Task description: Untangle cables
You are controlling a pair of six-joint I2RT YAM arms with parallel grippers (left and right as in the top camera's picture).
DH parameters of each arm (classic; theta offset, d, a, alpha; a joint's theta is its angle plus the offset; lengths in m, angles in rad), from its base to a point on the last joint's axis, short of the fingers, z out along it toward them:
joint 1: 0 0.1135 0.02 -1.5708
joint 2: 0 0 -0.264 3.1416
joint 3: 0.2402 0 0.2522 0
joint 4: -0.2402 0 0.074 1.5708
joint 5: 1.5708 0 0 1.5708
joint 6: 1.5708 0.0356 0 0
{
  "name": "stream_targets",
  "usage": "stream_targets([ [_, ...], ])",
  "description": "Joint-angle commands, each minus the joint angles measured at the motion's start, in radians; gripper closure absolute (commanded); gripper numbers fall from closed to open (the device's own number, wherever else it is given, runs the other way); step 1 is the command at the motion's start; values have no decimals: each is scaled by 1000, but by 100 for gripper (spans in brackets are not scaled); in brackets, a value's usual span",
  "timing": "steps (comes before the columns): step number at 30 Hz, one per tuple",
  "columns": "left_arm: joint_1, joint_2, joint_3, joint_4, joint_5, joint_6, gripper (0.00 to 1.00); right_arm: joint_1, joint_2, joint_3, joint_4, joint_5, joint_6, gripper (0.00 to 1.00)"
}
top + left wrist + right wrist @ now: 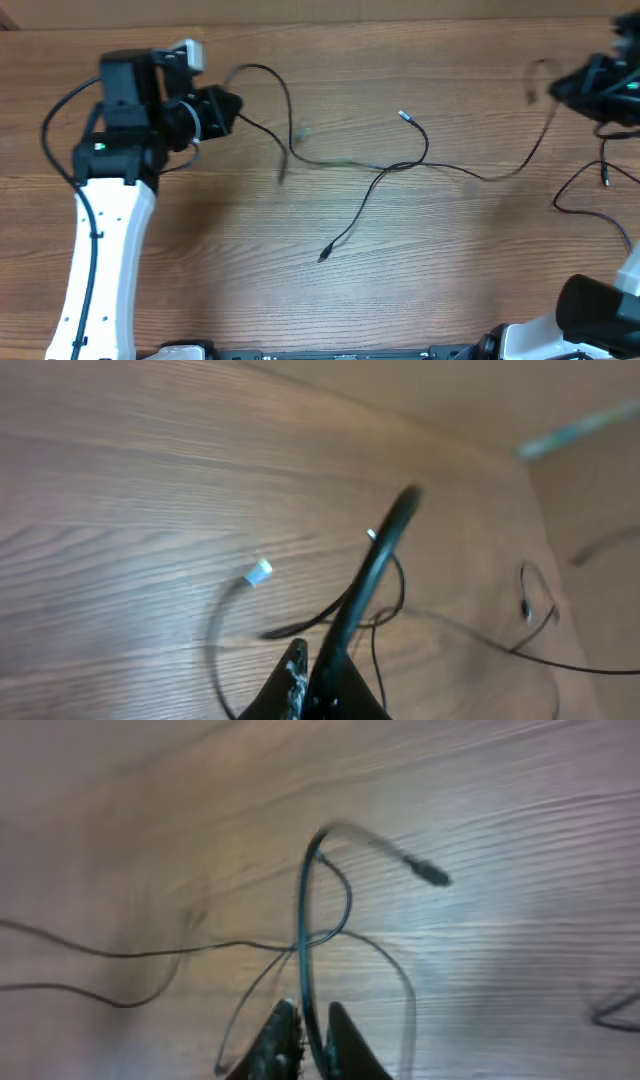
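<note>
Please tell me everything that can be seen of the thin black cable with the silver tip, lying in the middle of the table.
The silver-tipped cable is thin, black and flexible, and lies loose on the wooden table. From its small silver plug it hooks round, then seems to run toward the robot's side and end in a small dark plug. At the bend it crosses another thin cable; whether they are knotted cannot be told. Nothing grips it.
</note>
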Motion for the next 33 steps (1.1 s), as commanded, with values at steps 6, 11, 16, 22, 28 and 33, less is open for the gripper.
stream_targets([
  [6,-38,10,14,-55,-164,80,96,119,6,-97,-6,186,31,38],
  [11,-38,25,13,-98,-174,80,96,175,6,-164,4,69,30,27],
  [16,-38,43,13,-121,-174,80,96,256,6,-296,50,55,69,26],
  [22,-38,57,13,-123,-174,80,96,349,6,-515,193,83,177,25],
  [28,-38,57,13,-123,-174,79,96,444,6,-756,467,164,235,28],
  [33,-38,57,13,-124,-173,79,96,538,7,-930,687,290,236,29],
])
